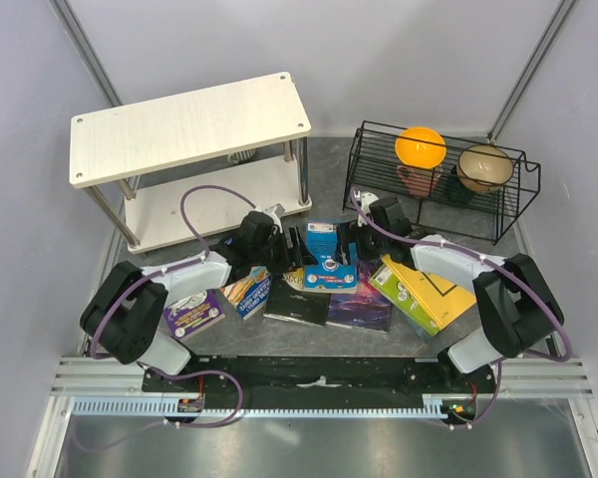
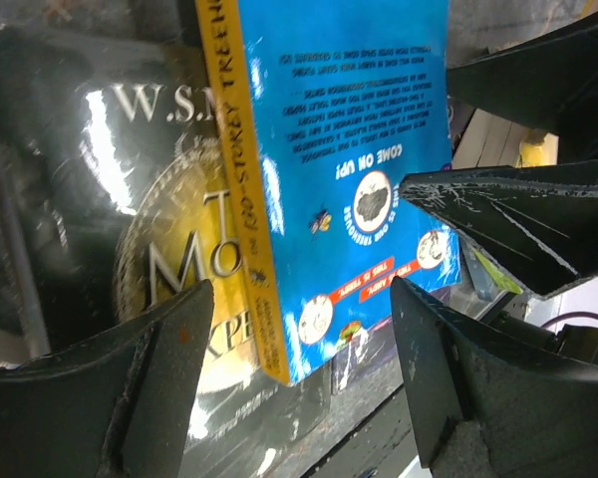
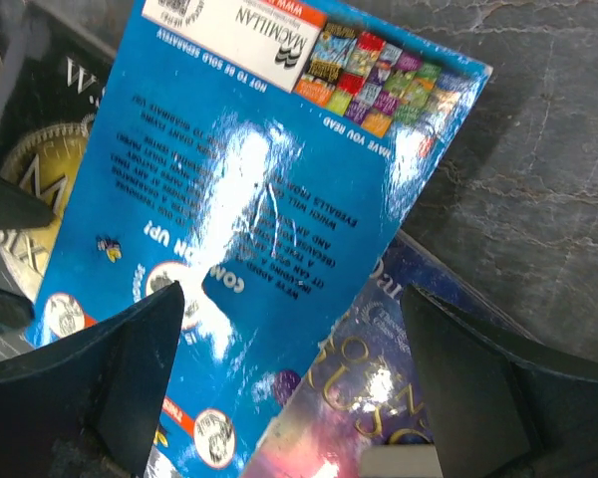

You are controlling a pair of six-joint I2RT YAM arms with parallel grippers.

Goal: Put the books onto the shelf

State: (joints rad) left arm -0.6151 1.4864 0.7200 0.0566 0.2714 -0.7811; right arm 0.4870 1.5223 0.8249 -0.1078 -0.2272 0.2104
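Books (image 1: 434, 289) lie spread on the surface (image 1: 329, 179) before the shelf (image 1: 189, 124). One blue book (image 1: 329, 255) tilts up at centre, between the wide-spread fingers of the left end effector (image 1: 291, 249). The right end effector (image 1: 351, 237), also released wide, hangs just over its cover.

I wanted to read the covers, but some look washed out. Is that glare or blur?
Right wrist view: white glare blots the middle of the blue book; the print elsewhere is legible. Left wrist view: glare streaks the black-and-gold book, which looks slightly soft. Top external view: evenly lit, but the titles are too small to read.
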